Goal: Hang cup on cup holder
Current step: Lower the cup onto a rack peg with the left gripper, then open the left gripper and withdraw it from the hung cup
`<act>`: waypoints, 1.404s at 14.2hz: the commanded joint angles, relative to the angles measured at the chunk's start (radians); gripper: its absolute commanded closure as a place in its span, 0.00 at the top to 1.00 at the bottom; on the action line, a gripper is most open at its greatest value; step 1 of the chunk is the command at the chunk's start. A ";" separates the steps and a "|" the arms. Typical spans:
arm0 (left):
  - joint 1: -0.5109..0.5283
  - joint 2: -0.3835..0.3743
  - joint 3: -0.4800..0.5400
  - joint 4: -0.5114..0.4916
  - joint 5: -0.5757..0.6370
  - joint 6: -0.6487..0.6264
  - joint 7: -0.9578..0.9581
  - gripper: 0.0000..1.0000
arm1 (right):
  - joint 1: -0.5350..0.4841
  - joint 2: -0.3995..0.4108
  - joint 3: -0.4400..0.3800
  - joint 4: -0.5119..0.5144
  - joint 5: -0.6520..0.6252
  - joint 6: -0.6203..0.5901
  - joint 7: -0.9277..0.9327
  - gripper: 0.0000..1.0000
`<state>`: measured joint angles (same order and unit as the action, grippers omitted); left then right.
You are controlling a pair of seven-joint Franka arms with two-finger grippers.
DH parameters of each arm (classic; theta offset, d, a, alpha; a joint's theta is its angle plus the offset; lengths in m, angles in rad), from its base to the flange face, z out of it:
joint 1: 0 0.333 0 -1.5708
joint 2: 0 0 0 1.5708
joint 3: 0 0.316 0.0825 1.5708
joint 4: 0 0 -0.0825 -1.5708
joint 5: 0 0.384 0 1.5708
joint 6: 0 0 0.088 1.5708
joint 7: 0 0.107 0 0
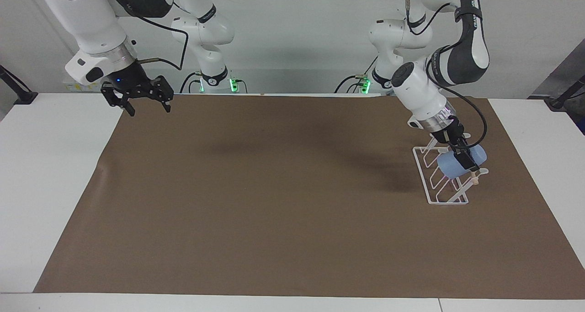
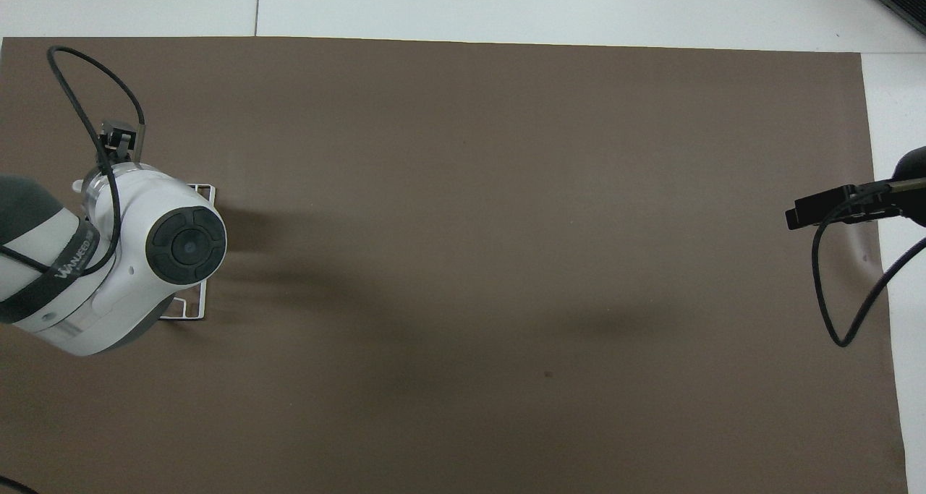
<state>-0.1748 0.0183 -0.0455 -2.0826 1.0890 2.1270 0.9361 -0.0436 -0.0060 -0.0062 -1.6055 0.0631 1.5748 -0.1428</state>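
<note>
The light-blue cup [image 1: 450,166] lies tilted on its side over the white wire cup holder [image 1: 432,184], at the slanted prongs below the wooden rod [image 1: 475,180]. The cup holder stands on the brown mat toward the left arm's end of the table. My left gripper [image 1: 462,159] reaches down at a slant and is opening to let go of the cup. In the overhead view the left wrist hides the cup, and only the cup holder's edge [image 2: 201,307] shows. My right gripper [image 1: 145,105] hangs open and empty in the air over the mat's edge at the right arm's end.
A brown mat [image 1: 274,188] covers most of the white table [image 1: 45,188]. Nothing else stands on the mat. The left arm's black cable [image 2: 79,82] loops above the cup holder.
</note>
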 commanded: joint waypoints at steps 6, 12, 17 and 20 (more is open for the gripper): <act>0.006 -0.014 -0.005 -0.002 0.005 -0.037 -0.014 1.00 | -0.009 -0.028 0.005 -0.028 0.018 -0.007 0.014 1.00; -0.015 -0.027 -0.005 0.119 -0.364 -0.252 -0.034 1.00 | -0.009 -0.028 0.005 -0.028 0.018 -0.007 0.014 1.00; -0.031 -0.135 -0.010 0.148 -0.654 -0.412 -0.270 1.00 | -0.009 -0.028 0.005 -0.028 0.018 -0.007 0.014 1.00; -0.022 -0.155 -0.011 0.231 -0.818 -0.476 -0.435 1.00 | -0.009 -0.028 0.005 -0.028 0.018 -0.007 0.012 1.00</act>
<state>-0.1937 -0.1211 -0.0651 -1.9091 0.3693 1.7100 0.5998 -0.0436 -0.0074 -0.0061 -1.6066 0.0641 1.5740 -0.1428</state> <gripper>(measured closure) 0.000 0.000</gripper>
